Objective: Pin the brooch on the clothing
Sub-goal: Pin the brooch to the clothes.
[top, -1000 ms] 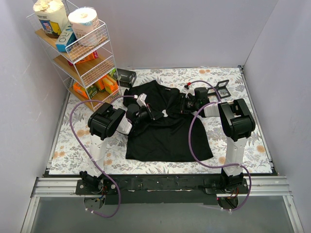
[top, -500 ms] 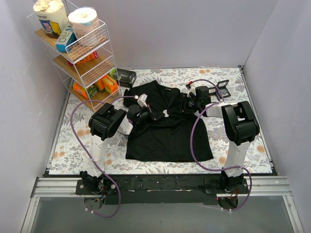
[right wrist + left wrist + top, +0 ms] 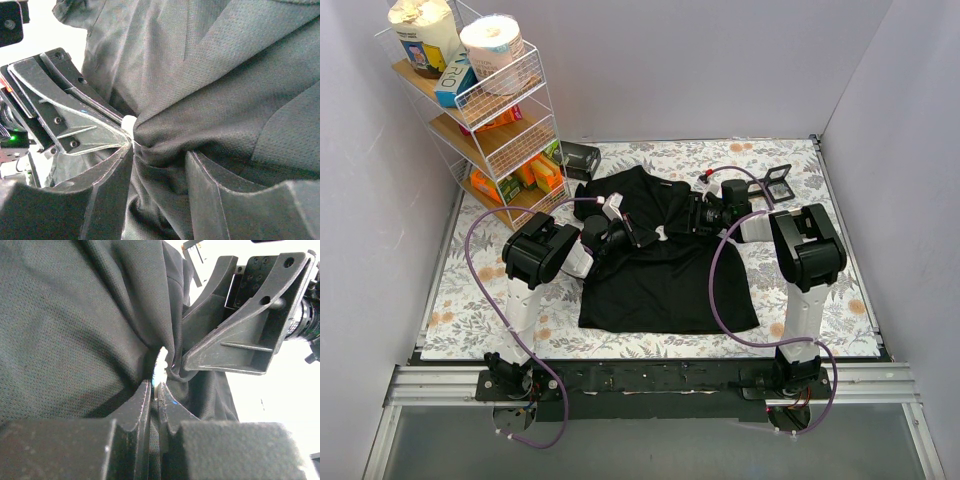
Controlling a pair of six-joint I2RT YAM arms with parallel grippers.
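Observation:
The clothing [image 3: 665,285], a black T-shirt, lies spread on the flowered table, its chest bunched up between the two grippers. My left gripper [image 3: 643,236] [image 3: 155,386] is shut on the brooch [image 3: 161,369], a small pale piece at its fingertips, seen as a whitish nub [image 3: 128,123] in the right wrist view and a pale speck [image 3: 660,235] from above. My right gripper [image 3: 683,222] [image 3: 160,152] faces it from the right, open, with a gathered fold of shirt [image 3: 165,135] between its fingers. One right finger [image 3: 235,352] sits just beside the brooch.
A white wire shelf rack [image 3: 490,115] with boxes, paper rolls and jars stands at the back left. A small dark box [image 3: 580,158] lies behind the shirt, and a black square frame [image 3: 778,182] at the back right. Grey walls close in three sides.
My right gripper has opened its jaws around the shirt fold. Its arm swung slightly right and came back. The left gripper has held still, shut.

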